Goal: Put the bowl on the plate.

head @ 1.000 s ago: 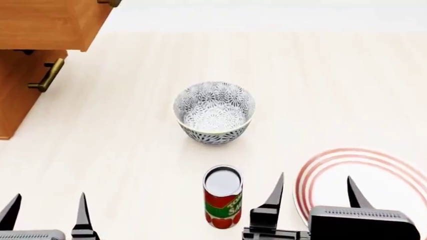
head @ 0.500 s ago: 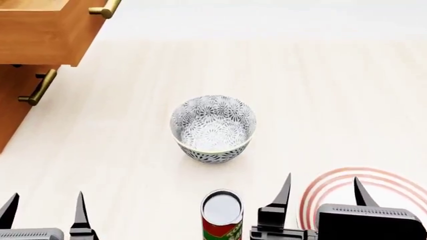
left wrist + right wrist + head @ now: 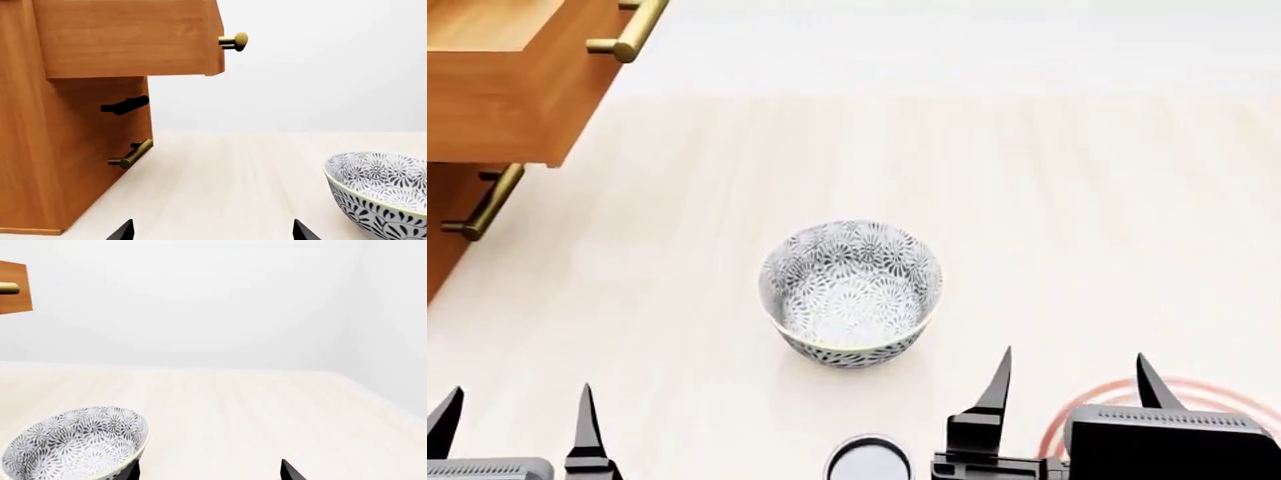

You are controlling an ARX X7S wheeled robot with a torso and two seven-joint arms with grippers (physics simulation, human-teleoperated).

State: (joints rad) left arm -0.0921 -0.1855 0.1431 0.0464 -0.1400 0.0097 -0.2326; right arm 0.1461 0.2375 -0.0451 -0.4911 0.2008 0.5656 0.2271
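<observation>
Sitting upright on the pale wood tabletop [image 3: 1068, 200], the bowl [image 3: 850, 290] is near the middle of the head view, white with a dense grey-blue flower pattern inside and out, nothing in it. No writing, brand or label readable in any view; the can [image 3: 868, 461] just in front of the bowl shows only its grey lid at the frame edge, label cut off. Plate [image 3: 1094, 412] peeks out as a few red rings at the lower right, mostly hidden behind the right gripper [image 3: 1074, 385], well apart from the bowl.

Right gripper is spread wide, two black fingers pointing up, holding nothing, between bowl and plate. Left gripper [image 3: 514, 420] at lower left also spread apart, empty, away from the bowl. Left wrist view has the bowl off to one side of its fingertips; same in the right wrist view, bowl just beside one tip, touching not clear.

Tabletop is light, with faint grain streaks. Wooden cabinet [image 3: 73, 150] stands at the far left, top drawer [image 3: 507, 80] pulled out, brass handles [image 3: 481, 205]. Walls are plain white, no detail.
</observation>
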